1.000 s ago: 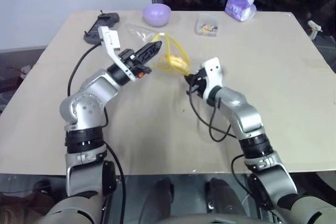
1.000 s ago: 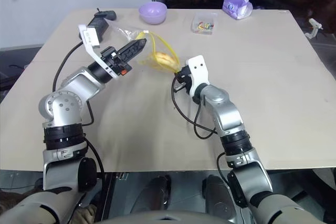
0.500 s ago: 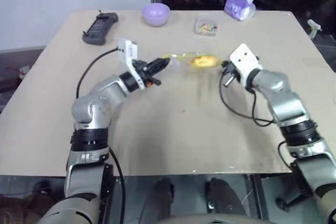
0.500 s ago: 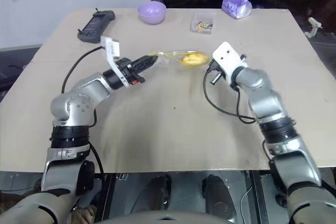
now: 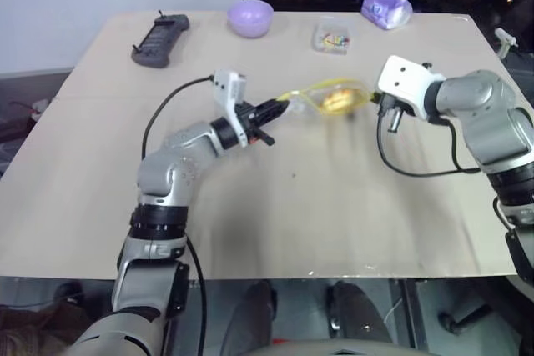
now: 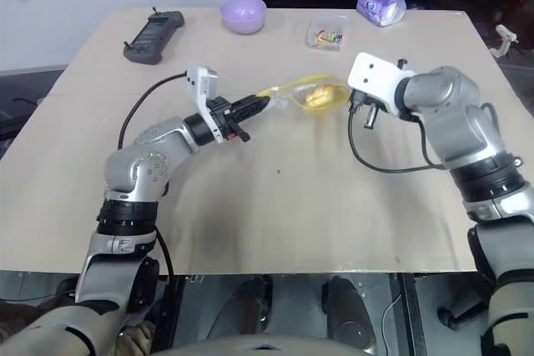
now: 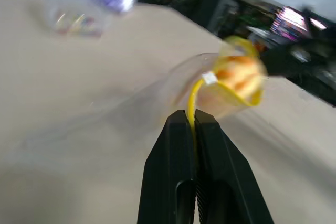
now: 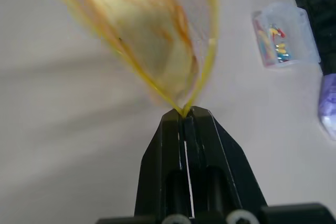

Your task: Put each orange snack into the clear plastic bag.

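Above the beige desk [image 5: 275, 214] we held the crinkly clear plastic bag with its yellow zip strip [image 5: 313, 96] stretched between both arms, the round golden-orange bun [image 5: 338, 101] already sitting inside it, nearer the right arm. Our left pincer [image 5: 279, 107] was clamped tight on one end of the yellow rim, and our right pincer [image 8: 185, 114] was pinched just as tight on the opposite end, as its wrist view showed. To finish well, we judged, both grips should hold level while the bag is lowered to the desk, mouth kept upward so the bun cannot roll out; pulling the arms further apart risks tearing the rim from one pincer. Much was hard to read: the bun was blurred in both wrist views, the right fingertips were hidden behind the white wrist housing in the head views, and we could not tell whether the bag's mouth was sealed. The lilac bowl [image 5: 250, 18] and the small clear box of coloured bits [image 5: 331, 38] stood well apart at the far edge.
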### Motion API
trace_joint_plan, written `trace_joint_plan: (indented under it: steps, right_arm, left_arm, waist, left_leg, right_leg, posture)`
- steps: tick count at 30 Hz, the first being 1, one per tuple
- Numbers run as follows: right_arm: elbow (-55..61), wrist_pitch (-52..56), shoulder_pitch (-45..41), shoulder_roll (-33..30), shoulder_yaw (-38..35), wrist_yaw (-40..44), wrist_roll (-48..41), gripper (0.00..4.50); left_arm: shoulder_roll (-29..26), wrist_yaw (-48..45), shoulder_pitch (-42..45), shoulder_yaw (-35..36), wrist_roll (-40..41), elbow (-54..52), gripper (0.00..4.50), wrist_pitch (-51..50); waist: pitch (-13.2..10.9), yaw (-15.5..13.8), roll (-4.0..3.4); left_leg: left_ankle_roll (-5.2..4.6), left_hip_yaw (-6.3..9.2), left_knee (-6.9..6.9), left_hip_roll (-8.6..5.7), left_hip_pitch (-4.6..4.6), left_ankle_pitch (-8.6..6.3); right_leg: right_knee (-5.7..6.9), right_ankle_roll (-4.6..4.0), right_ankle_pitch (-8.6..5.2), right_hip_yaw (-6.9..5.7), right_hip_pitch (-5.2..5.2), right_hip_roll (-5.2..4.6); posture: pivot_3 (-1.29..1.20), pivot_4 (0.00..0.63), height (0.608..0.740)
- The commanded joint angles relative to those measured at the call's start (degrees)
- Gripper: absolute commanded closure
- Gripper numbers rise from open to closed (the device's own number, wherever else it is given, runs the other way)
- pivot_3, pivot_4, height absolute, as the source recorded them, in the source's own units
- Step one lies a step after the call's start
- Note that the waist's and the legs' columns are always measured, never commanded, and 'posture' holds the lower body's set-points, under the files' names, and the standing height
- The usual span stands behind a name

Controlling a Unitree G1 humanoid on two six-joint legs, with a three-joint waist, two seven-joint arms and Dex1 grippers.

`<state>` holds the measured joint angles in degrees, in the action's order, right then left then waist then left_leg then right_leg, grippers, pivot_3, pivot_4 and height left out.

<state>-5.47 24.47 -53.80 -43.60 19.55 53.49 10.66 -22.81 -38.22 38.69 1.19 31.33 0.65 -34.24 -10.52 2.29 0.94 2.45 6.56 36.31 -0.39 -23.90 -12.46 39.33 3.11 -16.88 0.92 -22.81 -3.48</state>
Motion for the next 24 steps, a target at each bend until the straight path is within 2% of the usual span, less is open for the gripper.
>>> trace_joint_plan:
  steps: [1,3,6,9,15,19,24]
  right_arm:
    - [0.1,0.9,-3.0,-0.2,-3.8,-0.3,-0.4,4.46]
    - [0.0,1.4,-3.7,0.0,-4.4,-0.5,-0.5,4.46]
    - [-0.5,1.5,-3.9,0.6,-5.0,-1.2,-0.5,4.46]
    - [-1.4,1.5,-4.5,0.0,-6.4,-2.2,-0.2,4.46]
    - [-6.4,-2.5,-5.8,-2.0,-9.6,-8.5,1.3,4.46]
    - [-0.9,-6.2,-0.9,0.3,-13.5,-14.8,0.2,4.46]
    - [13.9,-2.5,14.7,3.7,-16.1,-19.0,-0.7,4.46]
  left_arm:
    - [-0.6,-3.0,1.6,0.1,-1.7,-2.9,4.5,5.9]
    - [0.0,-3.5,1.8,1.2,-0.3,-3.0,4.5,5.7]
    - [-1.3,-4.6,1.8,-0.2,-4.4,0.0,4.5,9.1]
    - [1.0,-1.0,4.6,4.1,-1.2,3.3,4.5,6.5]
    - [1.0,-2.5,7.7,4.8,-4.6,10.0,4.5,14.6]
    - [1.0,-5.4,5.7,4.1,-6.3,10.4,4.5,21.5]
    - [-0.3,-7.7,-2.9,2.3,-9.0,5.7,4.5,25.9]
  waist:
    - [0.0,0.0,0.0]
    - [0.0,0.0,0.0]
    - [0.0,0.0,0.0]
    - [0.0,0.0,0.0]
    - [0.0,-0.1,0.01]
    - [0.0,0.0,0.02]
    - [0.0,0.1,0.0]
  left_leg:
    - [0.0,0.0,-0.03,0.0,0.0,0.0]
    - [0.0,-0.03,-0.05,-0.01,0.0,0.0]
    - [-0.01,-0.03,-0.06,-0.03,-0.02,0.0]
    - [-0.01,-0.01,-0.06,-0.04,-0.02,0.0]
    - [-0.02,-0.02,-0.04,-0.11,-0.03,-0.01]
    - [-0.02,-0.01,-0.05,-0.1,-0.04,-0.01]
    - [-0.02,-0.1,-0.08,-0.06,-0.04,-0.01]
  right_leg:
    - [-0.03,0.0,0.0,0.0,0.0,0.0]
    - [-0.1,0.0,0.0,0.01,0.0,-0.03]
    - [-0.12,0.0,0.0,0.01,0.0,-0.05]
    - [-0.11,0.0,0.0,-0.03,0.0,-0.05]
    - [-0.1,0.01,0.0,-0.03,0.01,-0.11]
    - [-0.14,0.01,0.0,-0.05,0.01,-0.11]
    - [-0.22,0.01,0.0,0.04,0.0,-0.11]
  posture:
    - [0.0,0.15,0.718]
    - [0.0,0.15,0.718]
    - [0.0,0.15,0.718]
    - [0.0,0.15,0.718]
    - [0.0,0.15,0.718]
    - [0.0,0.15,0.718]
    - [0.0,0.15,0.718]
